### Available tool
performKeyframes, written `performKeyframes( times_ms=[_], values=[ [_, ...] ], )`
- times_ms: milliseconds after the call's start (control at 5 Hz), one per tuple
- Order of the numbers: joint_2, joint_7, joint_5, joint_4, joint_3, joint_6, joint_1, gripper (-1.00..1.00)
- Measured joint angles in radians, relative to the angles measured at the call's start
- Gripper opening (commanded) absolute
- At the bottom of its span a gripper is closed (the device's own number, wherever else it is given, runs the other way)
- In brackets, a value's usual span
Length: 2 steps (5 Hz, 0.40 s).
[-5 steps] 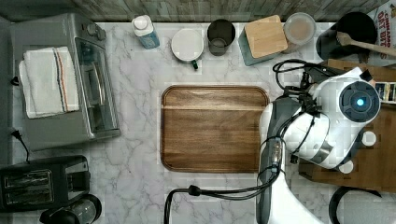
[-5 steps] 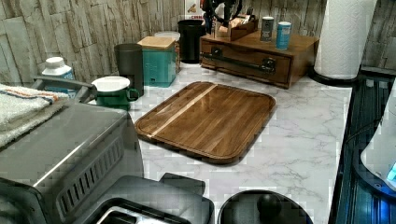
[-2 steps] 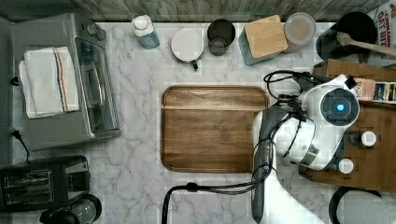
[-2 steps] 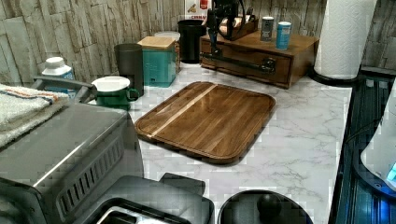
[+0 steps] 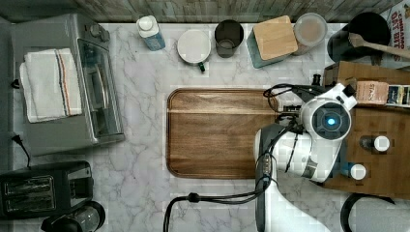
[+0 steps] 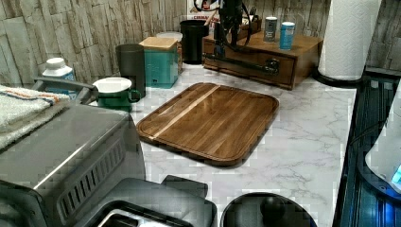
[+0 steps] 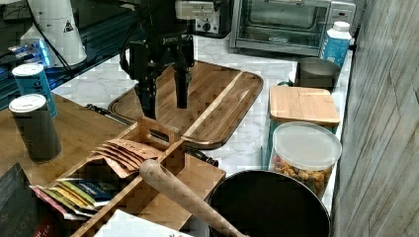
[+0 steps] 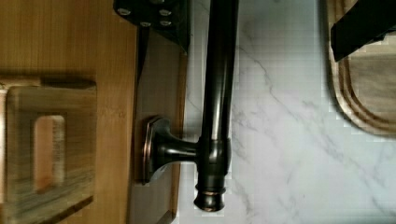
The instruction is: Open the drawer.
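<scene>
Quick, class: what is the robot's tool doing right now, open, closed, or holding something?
Tool: open and empty, one finger on each side of the drawer's black bar handle, not yet closed on it.

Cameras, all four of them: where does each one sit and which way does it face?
Top view: overhead, straight down on the cutting board; the arm overlaps the drawer box.
Left view: low by the toaster oven, facing the drawer; the hand is at its handle.
Right view: behind the drawer box, facing the oven; open hand central.
Wrist view: down past the fingers onto the bar handle.
Left and right views share the board, from opposite ends.
</scene>
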<state>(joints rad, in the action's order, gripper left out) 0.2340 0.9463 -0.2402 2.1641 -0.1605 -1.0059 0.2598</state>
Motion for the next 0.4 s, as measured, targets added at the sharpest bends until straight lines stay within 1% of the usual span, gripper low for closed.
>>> performKeyframes(
  times_ms=[200,400],
  values=[
    [0.002,-0.063,-0.017,0.020,0.000,-0.001,-0.004,1.00],
    [0.025,-0.122,-0.017,0.021,-0.001,-0.071,-0.001,1.00]
  ],
)
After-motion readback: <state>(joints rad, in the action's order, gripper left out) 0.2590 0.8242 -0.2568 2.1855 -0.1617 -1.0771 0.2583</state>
